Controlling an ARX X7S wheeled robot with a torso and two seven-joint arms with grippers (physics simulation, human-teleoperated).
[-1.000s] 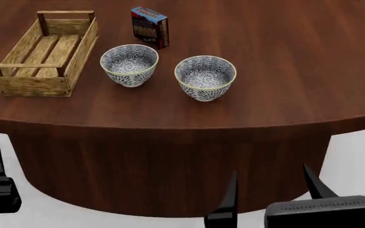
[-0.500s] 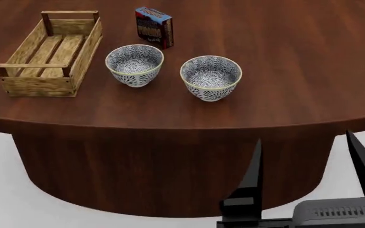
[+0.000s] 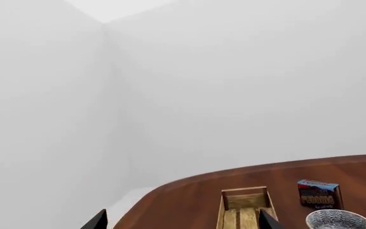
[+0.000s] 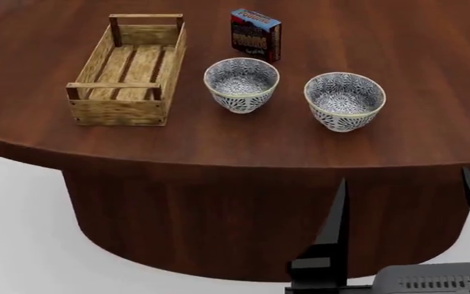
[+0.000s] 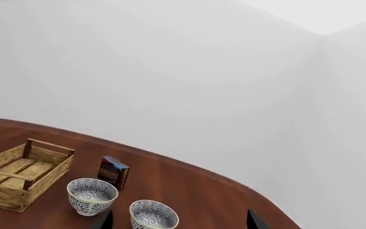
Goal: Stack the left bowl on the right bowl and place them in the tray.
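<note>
I see the left bowl (image 4: pixel 242 84) beside the right bowl (image 4: pixel 344 101), tray (image 4: pixel 129 68) at their left on the desk (image 4: pixel 218 141), my right hand (image 4: pixel 406 226) spread wide, empty, below the desk edge; my left hand's (image 3: pixel 179 222) tips look parted, holding nothing.

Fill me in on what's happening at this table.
Nothing is being handled yet. Two patterned bowls, the left bowl and the right bowl, sit apart and unstacked on the round wooden table. The tray stands beside the left bowl with nothing in it, and a small box stands behind the bowls. The right gripper hangs open below the table's near edge, short of the bowls. The left gripper shows only two fingertips, spread apart, in its wrist view.
</note>
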